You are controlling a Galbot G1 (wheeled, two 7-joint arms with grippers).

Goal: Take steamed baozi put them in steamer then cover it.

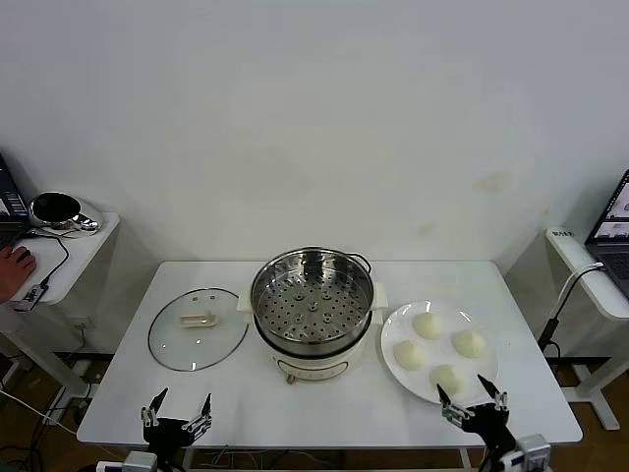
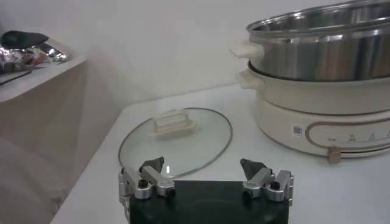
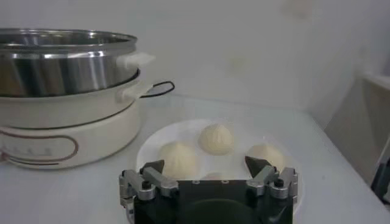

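Buns [image 1: 439,349]: you have four on the white plate [image 1: 393,369], right of the steamer
Steamer [image 1: 313,313]: uncovered at the middle of your table [image 1: 295,418], its holed tray bare
Glass lid [image 1: 198,327]: flat on the table, left of the steamer
Right gripper [image 1: 472,401]: at the plate's near edge, fingers spread wide, holding nothing
Left gripper [image 1: 178,411]: at the table's near edge before the lid, spread wide, holding nothing

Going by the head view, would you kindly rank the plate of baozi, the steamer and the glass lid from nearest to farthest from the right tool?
1. Plate of baozi, just ahead of the right tool.
2. Steamer, table centre.
3. Glass lid, far left side.
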